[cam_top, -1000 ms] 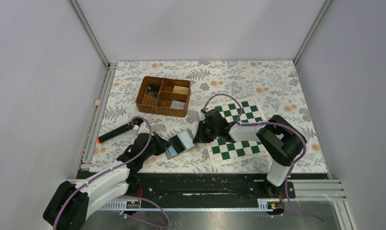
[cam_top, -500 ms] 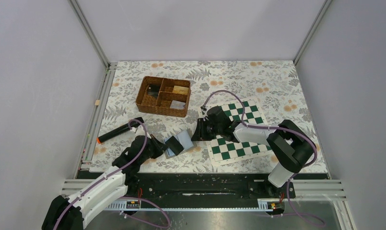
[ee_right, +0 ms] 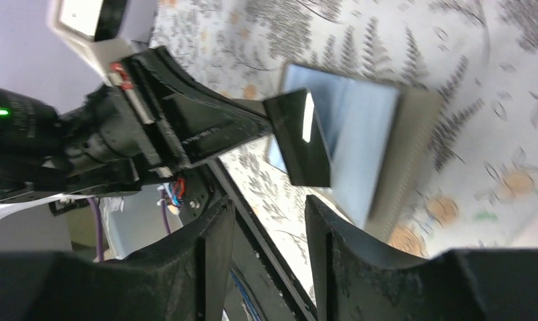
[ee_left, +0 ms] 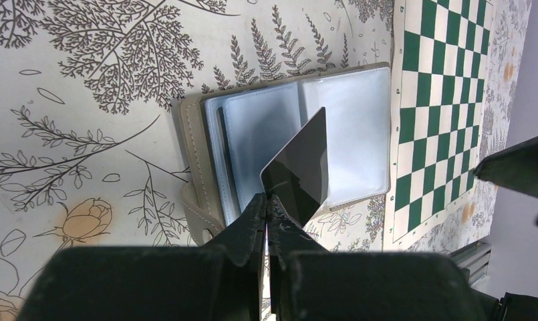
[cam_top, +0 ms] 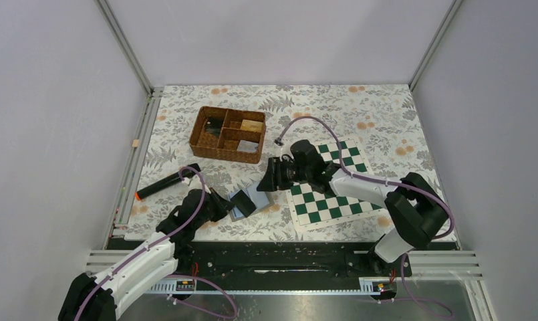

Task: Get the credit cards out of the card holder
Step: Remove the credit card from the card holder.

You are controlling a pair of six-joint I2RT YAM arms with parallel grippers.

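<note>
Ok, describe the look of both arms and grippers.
The left arm and right arm have white links, black joints and a purple cable looped along each. The left gripper and right gripper are black with wedge-shaped fingers.

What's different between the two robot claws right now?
The left gripper is shut, pinching a dark card by its corner; the right gripper is open and holds nothing. The left gripper holds its card tilted over the open card holder; the right gripper only faces the holder. Both are black two-finger claws.
</note>
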